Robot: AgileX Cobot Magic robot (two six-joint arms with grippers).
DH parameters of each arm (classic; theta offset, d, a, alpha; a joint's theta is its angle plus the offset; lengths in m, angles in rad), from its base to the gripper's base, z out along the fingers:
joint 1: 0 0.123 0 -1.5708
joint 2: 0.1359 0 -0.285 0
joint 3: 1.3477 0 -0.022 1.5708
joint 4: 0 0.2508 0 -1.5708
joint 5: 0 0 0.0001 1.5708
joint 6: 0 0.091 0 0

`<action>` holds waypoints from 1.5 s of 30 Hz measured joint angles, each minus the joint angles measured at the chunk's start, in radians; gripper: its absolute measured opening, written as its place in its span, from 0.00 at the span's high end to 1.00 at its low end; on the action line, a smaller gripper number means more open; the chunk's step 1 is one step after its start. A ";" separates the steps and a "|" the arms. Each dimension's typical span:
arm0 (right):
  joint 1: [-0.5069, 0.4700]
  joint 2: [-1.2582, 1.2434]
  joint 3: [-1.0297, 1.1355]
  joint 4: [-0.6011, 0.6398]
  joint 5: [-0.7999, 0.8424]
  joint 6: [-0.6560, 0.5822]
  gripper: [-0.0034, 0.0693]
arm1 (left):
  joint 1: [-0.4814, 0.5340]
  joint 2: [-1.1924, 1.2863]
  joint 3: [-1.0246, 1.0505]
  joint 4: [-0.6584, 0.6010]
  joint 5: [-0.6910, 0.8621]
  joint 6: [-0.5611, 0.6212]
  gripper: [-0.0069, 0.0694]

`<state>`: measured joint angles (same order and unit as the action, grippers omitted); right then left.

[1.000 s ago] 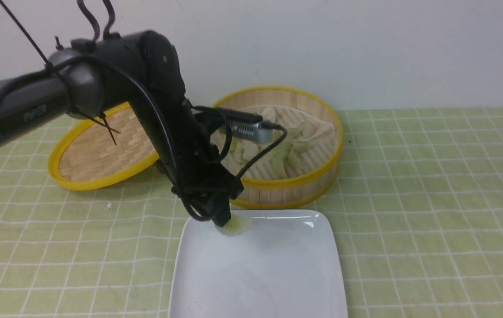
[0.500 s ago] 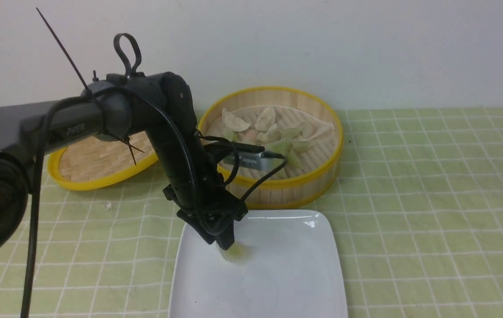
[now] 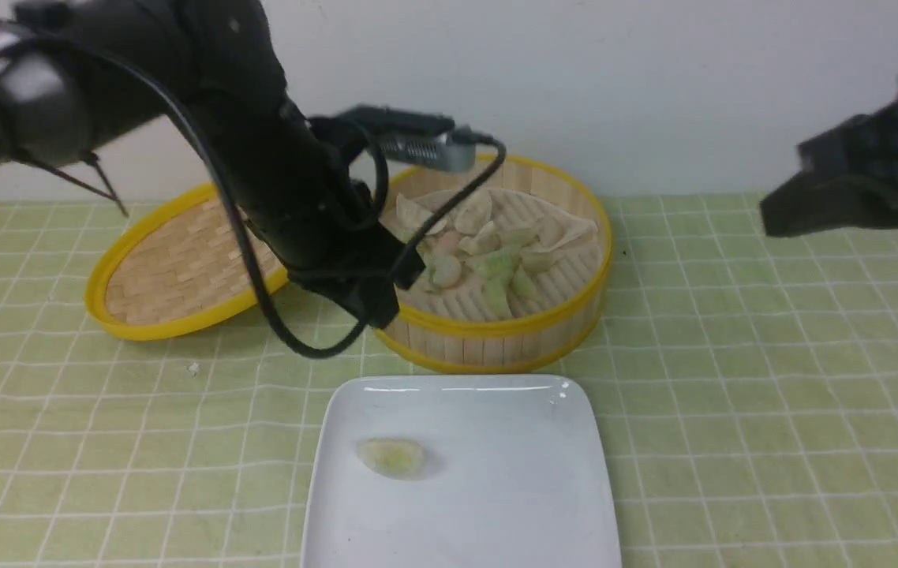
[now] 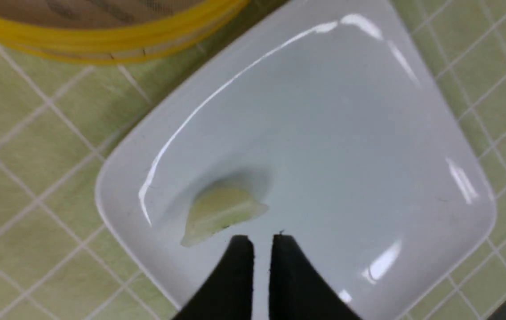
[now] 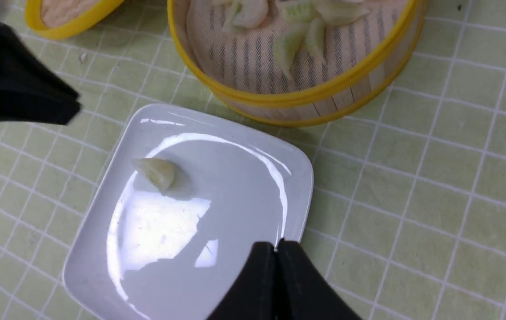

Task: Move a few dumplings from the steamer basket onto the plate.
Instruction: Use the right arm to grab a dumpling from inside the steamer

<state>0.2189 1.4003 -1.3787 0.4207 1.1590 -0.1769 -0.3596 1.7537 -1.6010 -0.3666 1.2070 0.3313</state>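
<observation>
One pale green dumpling (image 3: 392, 457) (image 4: 222, 211) (image 5: 157, 172) lies alone on the left part of the white plate (image 3: 496, 489) (image 4: 346, 133) (image 5: 235, 178). Several more dumplings (image 3: 488, 252) (image 5: 297, 40) sit in the steamer basket (image 3: 496, 325) (image 4: 102, 40) (image 5: 306, 95) behind the plate. My left gripper (image 3: 382, 315) (image 4: 262, 240) hangs above the plate, shut to a thin slit with nothing in it. My right gripper (image 3: 772, 217) (image 5: 276, 244) is raised at the far right, shut and empty, over the plate's right edge in the right wrist view.
The basket's flat woven lid (image 3: 173, 276) (image 5: 70, 13) leans on the cloth left of the basket. A green checked cloth (image 3: 733, 355) covers the table. A small crumb (image 3: 194, 368) lies near the lid. The left arm's cable (image 3: 299, 347) dangles low in front of the basket.
My left gripper let go of the dumpling on the plate, closed, and rose. My right arm moved into the upper right of the front view.
</observation>
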 joint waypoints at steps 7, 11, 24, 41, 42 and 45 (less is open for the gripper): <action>0.098 0.270 -0.188 -0.150 -0.043 0.046 0.90 | 0.000 -0.343 0.080 0.000 0.026 0.000 0.92; 0.129 0.463 -0.323 -0.193 -0.063 0.049 0.75 | 0.000 -0.575 0.190 0.000 0.027 0.000 0.92; 0.174 0.944 -0.711 -0.221 -0.076 0.049 0.40 | 0.000 -1.059 0.563 0.054 -0.147 -0.113 0.92; 0.190 0.998 -0.833 -0.294 0.073 0.047 0.76 | 0.000 -1.077 0.574 0.153 -0.142 -0.224 0.92; 0.190 0.974 -0.856 -0.296 0.076 0.050 0.76 | 0.000 -1.077 0.574 0.154 -0.142 -0.224 0.92; 0.190 0.874 -0.863 -0.288 0.078 0.050 0.76 | 0.000 -1.077 0.574 0.154 -0.142 -0.224 0.92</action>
<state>0.4090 2.2740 -2.2419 0.1331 1.2372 -0.1271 -0.3596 0.6762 -1.0266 -0.2131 1.0652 0.1075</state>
